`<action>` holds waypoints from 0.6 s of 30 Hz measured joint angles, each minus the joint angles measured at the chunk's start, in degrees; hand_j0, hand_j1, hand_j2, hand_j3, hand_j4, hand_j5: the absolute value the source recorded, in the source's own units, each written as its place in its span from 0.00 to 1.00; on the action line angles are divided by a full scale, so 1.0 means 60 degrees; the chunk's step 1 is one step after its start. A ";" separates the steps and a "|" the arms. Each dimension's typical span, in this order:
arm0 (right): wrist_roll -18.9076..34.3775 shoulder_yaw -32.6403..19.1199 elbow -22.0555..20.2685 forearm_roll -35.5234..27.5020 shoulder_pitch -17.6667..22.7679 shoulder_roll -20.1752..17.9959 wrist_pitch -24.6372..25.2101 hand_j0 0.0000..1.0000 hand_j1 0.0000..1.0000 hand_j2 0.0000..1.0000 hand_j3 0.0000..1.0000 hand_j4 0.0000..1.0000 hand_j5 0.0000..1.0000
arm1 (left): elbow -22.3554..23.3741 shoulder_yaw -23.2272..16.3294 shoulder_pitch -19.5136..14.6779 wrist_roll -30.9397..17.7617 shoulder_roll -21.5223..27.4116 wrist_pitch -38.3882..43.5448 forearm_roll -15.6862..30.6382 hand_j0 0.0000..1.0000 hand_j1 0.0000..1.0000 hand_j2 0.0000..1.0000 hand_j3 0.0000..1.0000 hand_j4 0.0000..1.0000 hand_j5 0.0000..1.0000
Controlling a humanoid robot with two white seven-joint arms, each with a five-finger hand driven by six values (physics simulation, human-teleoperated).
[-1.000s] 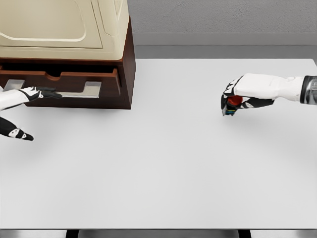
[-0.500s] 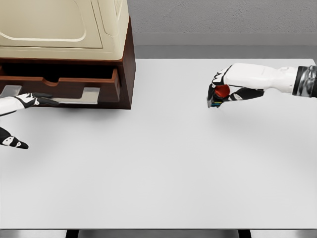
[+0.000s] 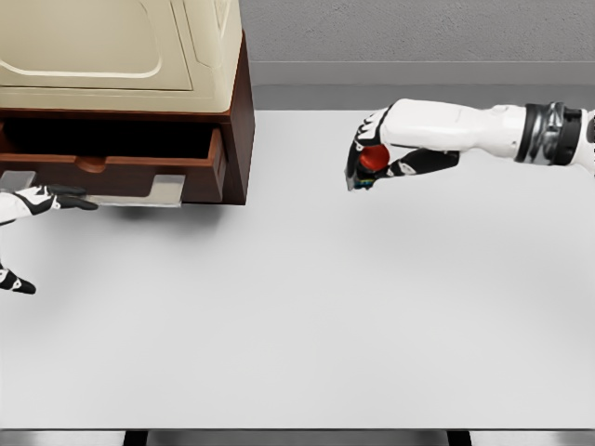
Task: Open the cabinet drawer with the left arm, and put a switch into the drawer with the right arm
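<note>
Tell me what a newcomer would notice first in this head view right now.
First, the right robot hand, held above the white table right of centre, gripping a switch with a red button. Next, the cabinet at the upper left, its dark wooden drawer pulled out. The left robot hand sits at the left edge, fingers at the drawer's front.

Right arm: extended in from the right edge, forearm level, wrist bent slightly down. Right hand point(image 3: 372, 153): fingers curled closed around a small item. Left hand point(image 3: 33, 200): at the left edge, fingers stretched forward, thumb apart below, holding nothing.
</note>
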 measured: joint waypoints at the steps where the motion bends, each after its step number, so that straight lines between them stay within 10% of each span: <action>1: -0.0005 -0.0004 -0.0005 -0.0059 -0.0059 0.0037 0.0005 0.51 0.51 0.51 0.51 0.51 0.51 | -0.0019 0.0007 0.0014 -0.0005 0.0051 -0.0004 -0.0001 1.00 1.00 1.00 1.00 1.00 1.00; 18: -0.0002 -0.0002 -0.0192 -0.0545 -0.0821 0.1035 0.0005 0.51 0.51 0.51 0.51 0.51 0.51 | -0.0422 0.0094 0.0305 0.0035 0.0691 0.0021 -0.0043 1.00 1.00 1.00 1.00 1.00 1.00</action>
